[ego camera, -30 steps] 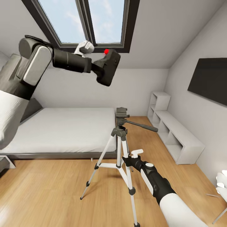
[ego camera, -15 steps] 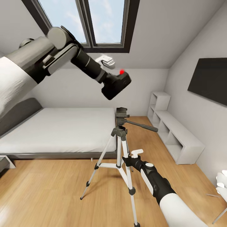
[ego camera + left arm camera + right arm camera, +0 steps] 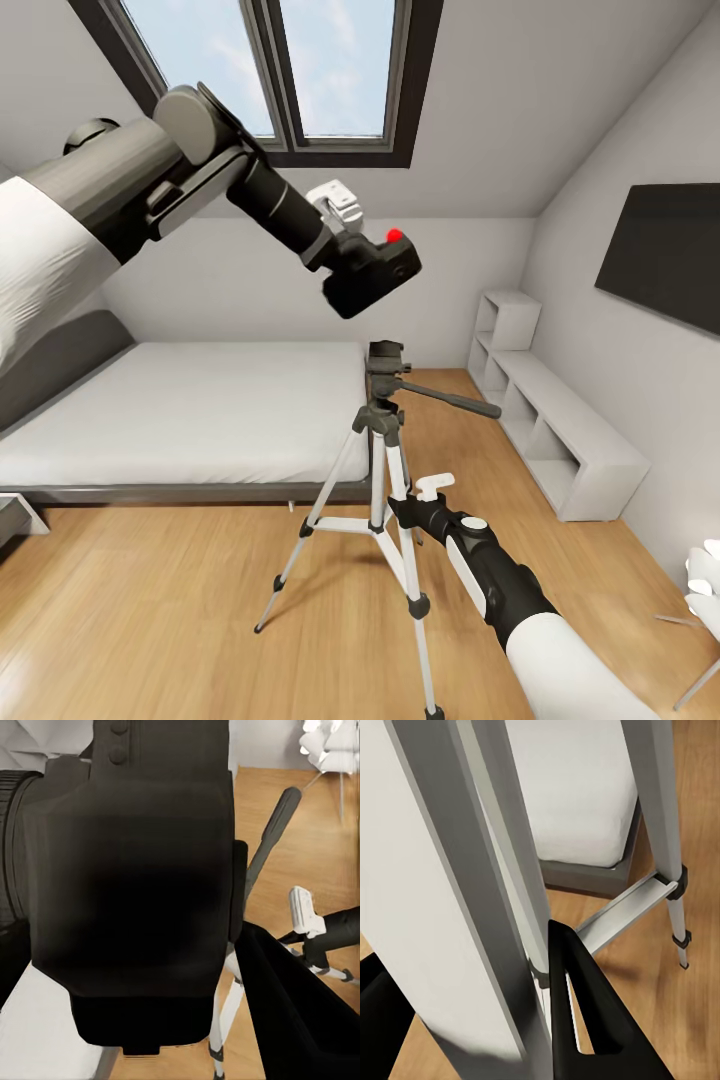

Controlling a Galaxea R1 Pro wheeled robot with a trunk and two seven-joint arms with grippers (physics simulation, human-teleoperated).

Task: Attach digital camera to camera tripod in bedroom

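Above the tripod (image 3: 385, 440), a little up and to the left of its dark head, the left gripper (image 3: 345, 255) holds the camera (image 3: 372, 272) in the air, its fingers clamped on the black body, the red button on top. Camera and head are apart, with clear wall showing between them. From the left wrist the camera (image 3: 131, 892) is very close, and beyond it the tripod's long handle (image 3: 270, 832) slants across the wood floor (image 3: 322, 847).

Lower down, the right gripper (image 3: 400, 505) sits at one of the silver legs (image 3: 398, 480). From the right wrist, a leg (image 3: 450, 907) runs between the dark fingers (image 3: 585, 1012), but I cannot tell whether they press on it or merely flank it. The tripod stands on its three feet just beside the bed (image 3: 180, 410).

To my eye the step in hand is carrying the camera to the mount; nothing is attached yet. The next move calls for bringing the camera down and slightly right until its underside is level and centred over the head, then lowering it straight on. The camera looks tilted now, so the wrist would need levelling first, and the tripod should be kept from tipping as weight arrives.
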